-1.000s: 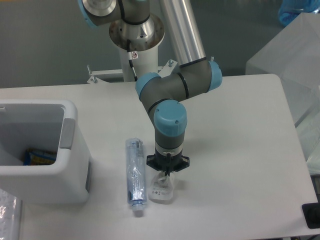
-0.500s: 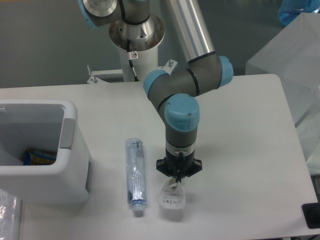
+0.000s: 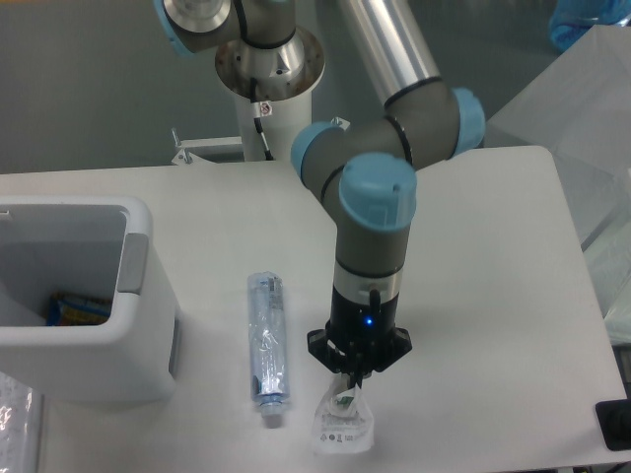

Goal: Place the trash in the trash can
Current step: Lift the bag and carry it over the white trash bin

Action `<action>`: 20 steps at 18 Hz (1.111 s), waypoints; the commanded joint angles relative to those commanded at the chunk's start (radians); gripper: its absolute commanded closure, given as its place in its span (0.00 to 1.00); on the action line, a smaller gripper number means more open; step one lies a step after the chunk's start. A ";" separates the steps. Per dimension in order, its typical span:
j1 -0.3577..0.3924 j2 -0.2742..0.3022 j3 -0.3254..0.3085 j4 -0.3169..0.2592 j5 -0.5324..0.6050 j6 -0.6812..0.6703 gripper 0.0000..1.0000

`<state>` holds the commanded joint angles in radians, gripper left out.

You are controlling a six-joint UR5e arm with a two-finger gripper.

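The clear bluish bottle [image 3: 268, 347] with a white cap lies lengthwise on the white table, cap toward the front edge. The small clear wrapper [image 3: 343, 424] with a white printed label hangs from my gripper [image 3: 349, 386], which points down at a tilt and is shut on the wrapper's top edge. The wrapper is to the right of the bottle, near the table's front edge; I cannot tell if its bottom touches the table. The white trash can [image 3: 128, 335] with a grey side panel stands at the left, well away from my gripper.
A colourful packet [image 3: 74, 308] lies inside the trash can. A crinkled clear bag [image 3: 18, 419] sits at the front left corner. A translucent box [image 3: 577, 108] stands beyond the table's right edge. A dark object [image 3: 613, 424] is at the lower right.
My gripper has moved right and toward the front edge, carrying the wrapper with it away from the bottle. The arm has straightened more upright. The bottle has not moved.
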<state>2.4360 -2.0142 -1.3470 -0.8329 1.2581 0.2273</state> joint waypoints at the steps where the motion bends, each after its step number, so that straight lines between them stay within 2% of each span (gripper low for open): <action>1: -0.002 0.006 0.012 0.002 -0.012 -0.023 0.97; 9: -0.032 0.159 0.006 0.000 -0.034 -0.190 0.96; 12: -0.095 0.195 0.008 0.000 -0.037 -0.223 0.96; 20: -0.276 0.256 -0.007 0.002 -0.031 -0.203 0.96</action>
<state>2.1600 -1.7580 -1.3545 -0.8314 1.2272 0.0245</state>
